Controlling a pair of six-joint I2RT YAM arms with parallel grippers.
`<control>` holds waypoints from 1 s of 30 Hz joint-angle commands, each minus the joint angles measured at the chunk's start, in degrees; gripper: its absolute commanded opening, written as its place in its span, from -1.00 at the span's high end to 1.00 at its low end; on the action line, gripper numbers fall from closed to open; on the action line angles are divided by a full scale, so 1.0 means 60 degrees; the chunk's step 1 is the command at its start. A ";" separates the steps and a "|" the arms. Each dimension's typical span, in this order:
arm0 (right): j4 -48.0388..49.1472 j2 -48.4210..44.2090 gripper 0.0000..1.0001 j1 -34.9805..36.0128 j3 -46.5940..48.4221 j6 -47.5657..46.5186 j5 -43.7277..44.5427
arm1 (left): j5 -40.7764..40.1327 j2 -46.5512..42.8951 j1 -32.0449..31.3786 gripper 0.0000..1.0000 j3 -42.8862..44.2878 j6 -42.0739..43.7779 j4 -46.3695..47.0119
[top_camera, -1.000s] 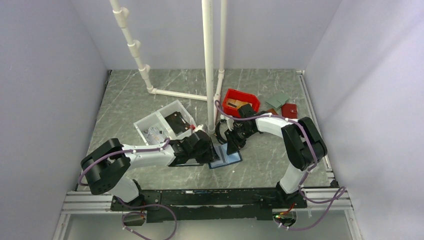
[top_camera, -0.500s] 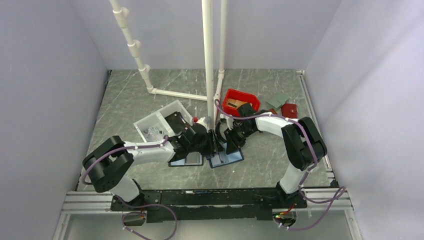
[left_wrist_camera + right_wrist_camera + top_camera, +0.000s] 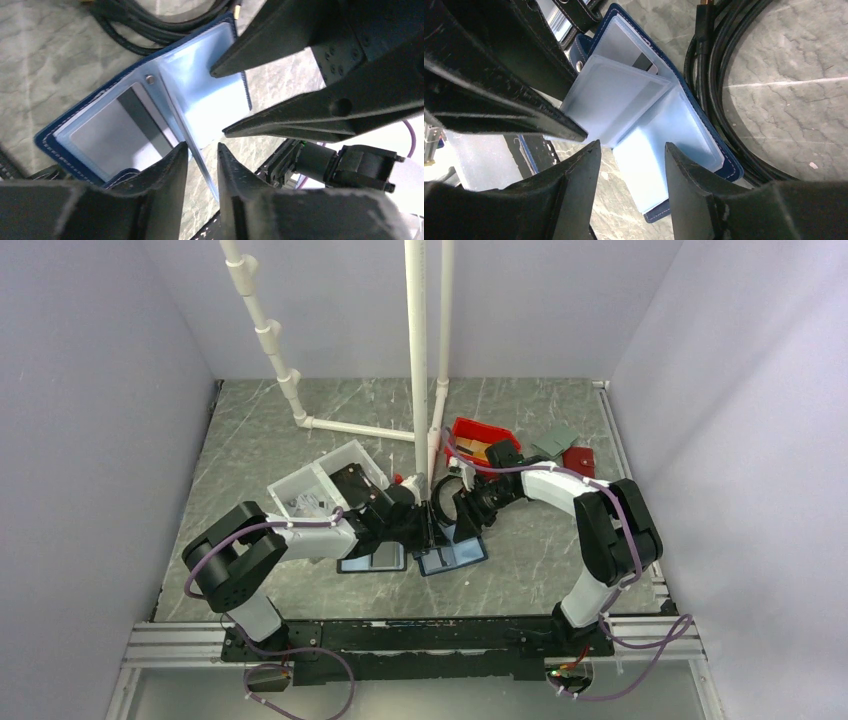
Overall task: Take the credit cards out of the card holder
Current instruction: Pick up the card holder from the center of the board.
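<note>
The navy card holder (image 3: 466, 554) lies open on the table, its light-blue plastic sleeves fanned up. In the left wrist view the card holder (image 3: 55, 137) shows one of the credit cards (image 3: 132, 122) inside a sleeve, grey with a dark stripe. My left gripper (image 3: 202, 145) straddles the edge of a raised clear sleeve (image 3: 200, 102) with a narrow gap; neither finger presses it. My right gripper (image 3: 631, 147) is open above the holder's right half (image 3: 659, 135), holding nothing. The same striped card (image 3: 644, 62) peeks from the far pocket. From above, left gripper (image 3: 428, 530) and right gripper (image 3: 462, 523) nearly meet.
A black-edged folio (image 3: 372, 558) lies just left of the holder. A coiled black cable (image 3: 719, 75) lies right beside it. Behind stand a white divided tray (image 3: 300, 485), a red bin (image 3: 480, 435), a red-brown wallet (image 3: 578, 460) and white pipes (image 3: 417, 370).
My left arm drew off the folio and its jaws narrowed around a sleeve. My right gripper's jaws spread wider and its arm shifted slightly right.
</note>
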 commanded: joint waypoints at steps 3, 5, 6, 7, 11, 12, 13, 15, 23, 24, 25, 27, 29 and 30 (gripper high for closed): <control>-0.0096 -0.0343 -0.06 -0.0189 0.0271 0.0098 -0.0579 | 0.0843 -0.0017 0.0049 0.18 0.0190 0.0392 0.1361; -0.0083 -0.0332 -0.06 -0.0217 0.0256 0.0157 -0.0626 | 0.0978 -0.0032 0.0061 0.18 0.0035 0.0362 0.1794; -0.0077 -0.0327 -0.05 -0.0235 0.0256 0.0174 -0.0654 | 0.0995 -0.0020 0.0076 0.18 -0.0062 0.0310 0.1982; -0.0076 -0.0341 -0.05 -0.0246 0.0256 0.0196 -0.0694 | 0.0990 -0.0019 0.0088 0.18 -0.0113 0.0255 0.2079; -0.0223 -0.0373 -0.09 -0.0378 0.0292 0.0114 -0.1063 | 0.0950 0.0012 0.0139 0.20 -0.0179 0.0154 0.2062; -0.0272 -0.0371 -0.12 -0.0409 0.0299 0.0080 -0.1143 | 0.0935 0.0011 0.0162 0.22 -0.0180 0.0135 0.2040; -0.0285 -0.0383 -0.14 -0.0420 0.0299 0.0069 -0.1160 | 0.0916 0.0011 0.0182 0.27 -0.0184 0.0124 0.1998; -0.0314 -0.0361 -0.18 -0.0422 0.0298 0.0040 -0.1185 | 0.0853 0.0036 0.0230 0.29 -0.0146 0.0116 0.1825; -0.0399 -0.0389 -0.25 -0.0483 0.0330 0.0021 -0.1212 | 0.0799 0.0222 0.0333 0.42 -0.0078 0.0137 0.1414; -0.0384 -0.0417 -0.26 -0.0512 0.0320 0.0036 -0.1220 | 0.0786 0.0237 0.0344 0.45 -0.0069 0.0151 0.1349; -0.0376 -0.0442 -0.28 -0.0530 0.0302 0.0037 -0.1221 | 0.0784 0.0231 0.0351 0.47 -0.0064 0.0170 0.1297; -0.0386 -0.0458 -0.29 -0.0564 0.0285 0.0034 -0.1280 | 0.0736 0.0243 0.0342 0.49 -0.0038 0.0213 0.1160; -0.0417 -0.0458 -0.32 -0.0582 0.0285 -0.0002 -0.1342 | 0.0665 0.0252 0.0362 0.51 -0.0007 0.0272 0.0981; -0.0440 -0.0458 -0.34 -0.0583 0.0285 -0.0013 -0.1401 | 0.0654 0.0260 0.0364 0.52 -0.0005 0.0276 0.0930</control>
